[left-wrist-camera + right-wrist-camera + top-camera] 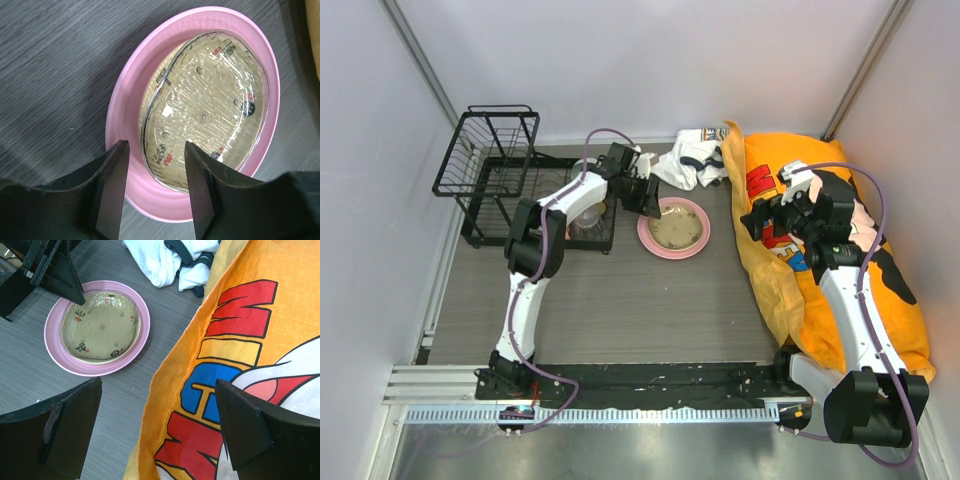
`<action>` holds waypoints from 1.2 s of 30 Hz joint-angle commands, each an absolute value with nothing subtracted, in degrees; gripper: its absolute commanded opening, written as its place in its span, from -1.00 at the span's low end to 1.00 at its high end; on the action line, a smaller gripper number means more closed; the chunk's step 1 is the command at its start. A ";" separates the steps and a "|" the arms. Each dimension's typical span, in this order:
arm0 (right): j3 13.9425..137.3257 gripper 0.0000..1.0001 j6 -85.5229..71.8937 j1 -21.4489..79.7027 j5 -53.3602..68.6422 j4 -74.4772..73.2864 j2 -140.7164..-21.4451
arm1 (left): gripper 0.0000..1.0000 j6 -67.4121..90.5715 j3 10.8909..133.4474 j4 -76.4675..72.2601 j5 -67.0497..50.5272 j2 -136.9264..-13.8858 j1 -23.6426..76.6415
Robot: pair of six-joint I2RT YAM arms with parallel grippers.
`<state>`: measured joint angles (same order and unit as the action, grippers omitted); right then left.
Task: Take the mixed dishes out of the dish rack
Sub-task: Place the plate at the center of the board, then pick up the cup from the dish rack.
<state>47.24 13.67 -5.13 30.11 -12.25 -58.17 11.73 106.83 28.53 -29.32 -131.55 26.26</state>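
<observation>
Orange cloth [765,155], white garment [692,160] beside plate [673,255]

Black wire dish rack [485,150] partly hidden behind the white left arm [520,300]; clear glass cup [588,225] there indistinct. Left gripper [154,155] fingers [112,190] cover the large pink plate [125,100] at its near rim.

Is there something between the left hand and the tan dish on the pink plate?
Yes, a clear dish. The left hand hangs open right above the tan dish, whose near edge shows between the two fingers. The dish lies in the pink plate, with the clear dish over it.
</observation>
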 commanded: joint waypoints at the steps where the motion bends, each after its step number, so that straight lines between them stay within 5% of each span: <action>1: 48.96 0.99 14.50 -5.36 30.32 -11.08 -57.83 | 0.06 8.97 108.46 28.65 -25.76 -129.56 26.98; 22: 49.22 0.99 14.41 -5.36 30.67 -11.25 -57.66 | 0.22 0.72 107.32 36.11 -21.36 -110.66 27.60; 36: 49.22 0.99 13.89 -5.36 31.82 -11.25 -56.60 | 0.29 -17.13 104.17 54.57 -0.45 -95.81 27.25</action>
<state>47.24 13.67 -5.13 30.70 -12.29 -58.11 -11.62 106.61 49.04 -8.58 -101.03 27.40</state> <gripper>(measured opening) 0.996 0.635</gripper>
